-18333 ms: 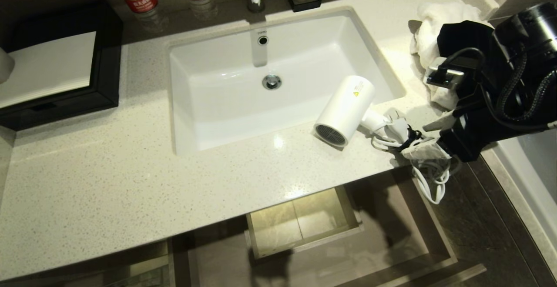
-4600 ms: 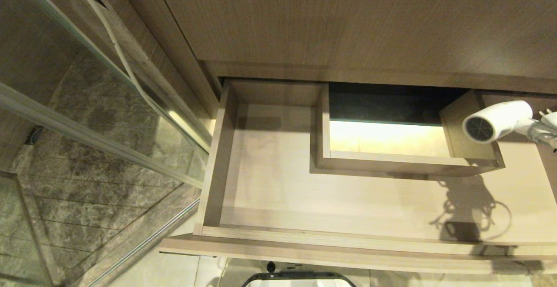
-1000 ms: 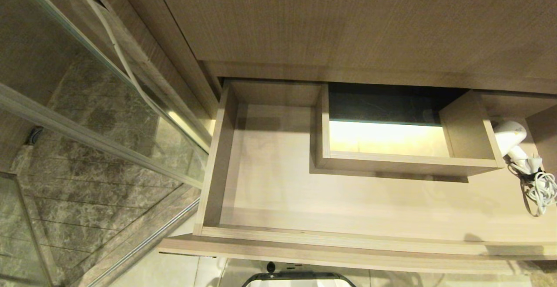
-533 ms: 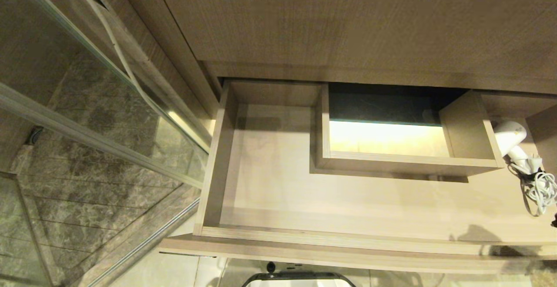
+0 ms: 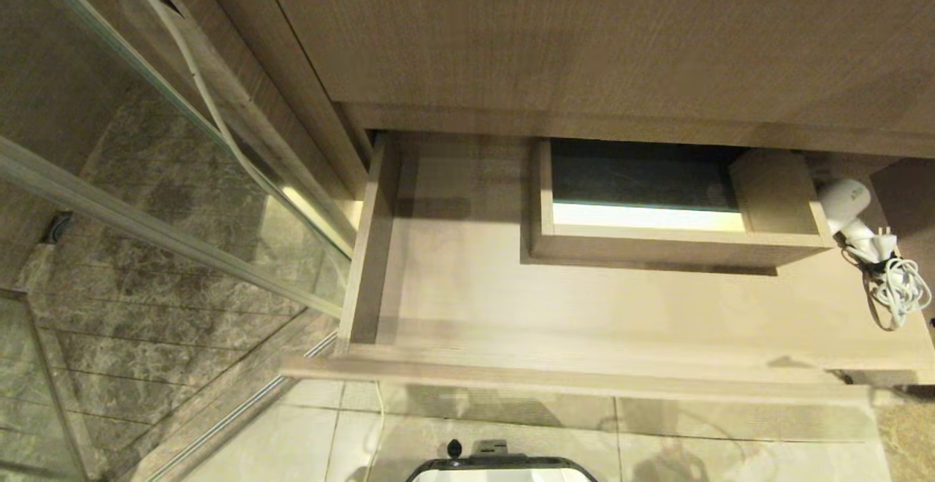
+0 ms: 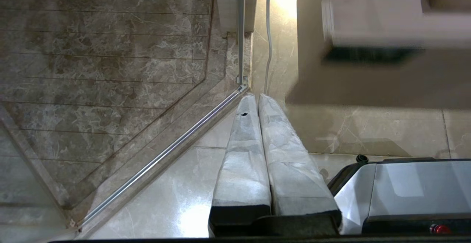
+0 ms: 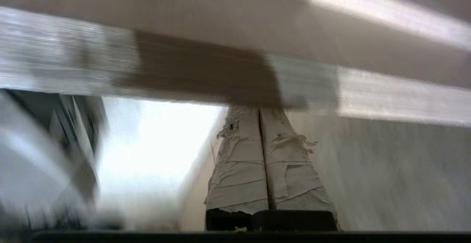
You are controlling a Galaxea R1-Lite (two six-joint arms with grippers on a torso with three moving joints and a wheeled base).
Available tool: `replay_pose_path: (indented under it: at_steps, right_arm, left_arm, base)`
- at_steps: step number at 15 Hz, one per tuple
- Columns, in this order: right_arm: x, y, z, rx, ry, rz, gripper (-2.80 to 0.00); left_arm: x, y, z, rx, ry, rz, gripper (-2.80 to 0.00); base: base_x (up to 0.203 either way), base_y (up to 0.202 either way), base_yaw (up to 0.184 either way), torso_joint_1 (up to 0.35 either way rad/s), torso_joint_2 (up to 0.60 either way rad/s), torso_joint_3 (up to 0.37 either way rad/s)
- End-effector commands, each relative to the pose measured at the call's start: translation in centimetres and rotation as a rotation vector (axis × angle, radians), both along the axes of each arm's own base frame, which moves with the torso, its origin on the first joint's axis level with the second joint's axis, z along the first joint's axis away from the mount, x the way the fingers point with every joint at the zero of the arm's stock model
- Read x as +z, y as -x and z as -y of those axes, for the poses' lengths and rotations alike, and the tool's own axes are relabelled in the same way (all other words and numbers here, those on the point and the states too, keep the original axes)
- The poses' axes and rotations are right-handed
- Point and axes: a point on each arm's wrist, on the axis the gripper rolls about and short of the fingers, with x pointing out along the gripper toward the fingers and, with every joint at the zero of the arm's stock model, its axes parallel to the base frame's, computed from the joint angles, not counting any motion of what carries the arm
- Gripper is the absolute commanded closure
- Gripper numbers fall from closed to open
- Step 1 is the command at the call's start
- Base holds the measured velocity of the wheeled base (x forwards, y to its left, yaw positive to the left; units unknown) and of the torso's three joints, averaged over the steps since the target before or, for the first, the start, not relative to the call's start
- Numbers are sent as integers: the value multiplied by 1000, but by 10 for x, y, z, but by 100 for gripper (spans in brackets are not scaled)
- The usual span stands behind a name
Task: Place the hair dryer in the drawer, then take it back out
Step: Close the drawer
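Half the job looks done — the hair dryer (image 5: 842,199) lies in the drawer (image 5: 584,321) at its right end, while the right gripper (image 7: 259,112), pinched empty, seemingly presses the drawer front — closing the drawer remains.

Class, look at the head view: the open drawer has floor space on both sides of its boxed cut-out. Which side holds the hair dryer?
The right side. The hair dryer lies there with its bundled cord, beside the cut-out; the drawer floor left of it is bare.

boxed cut-out (image 5: 676,248) interrupts the drawer (image 5: 467,299) floor.
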Motion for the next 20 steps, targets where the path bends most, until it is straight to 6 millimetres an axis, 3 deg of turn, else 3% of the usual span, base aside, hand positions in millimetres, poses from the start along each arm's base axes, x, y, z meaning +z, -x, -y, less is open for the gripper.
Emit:
replay_pose_path:
  at_steps: [1, 6, 8, 13, 17, 20]
  right_arm:
    - [13, -11, 4, 1, -14, 179, 0]
    - [61, -68, 8, 86, 18, 725, 0]
    - [66, -75, 9, 96, 13, 759, 0]
    - [74, -56, -1, 99, 25, 772, 0]
    - [82, -16, -24, 100, 24, 780, 0]
    - [74, 20, -46, 107, -6, 784, 0]
  left_arm:
    - [0, 0, 0, 0, 0, -1, 0]
    - [0, 0, 0, 0, 0, -1, 0]
    - [0, 0, 0, 0, 0, -1, 0]
    - [0, 0, 0, 0, 0, -1, 0]
    - [0, 0, 0, 0, 0, -1, 0]
    - [0, 0, 0, 0, 0, 1, 0]
  base:
    - [0, 0, 0, 0, 0, 0]
    - [0, 0, 0, 0, 0, 0]
    - [0, 0, 0, 0, 0, 0]
    - [0, 0, 0, 0, 0, 0]
    - [0, 0, 0, 0, 0, 0]
    - [0, 0, 0, 0, 0, 0]
